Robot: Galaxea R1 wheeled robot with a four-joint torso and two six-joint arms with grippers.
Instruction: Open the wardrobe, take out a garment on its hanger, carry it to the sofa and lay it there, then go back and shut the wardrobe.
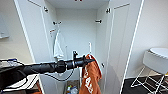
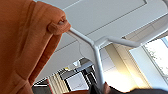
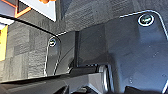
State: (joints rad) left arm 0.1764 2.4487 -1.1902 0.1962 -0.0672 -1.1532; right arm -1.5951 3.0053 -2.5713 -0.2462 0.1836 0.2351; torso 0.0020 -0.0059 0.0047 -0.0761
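Head view shows the left gripper at the rust-orange garment on its white hanger, before the open wardrobe. A white T-shirt hangs inside. Whether the fingers are clamped, I cannot tell.

Left end effector at the orange garment on its hanger, before the open wardrobe.
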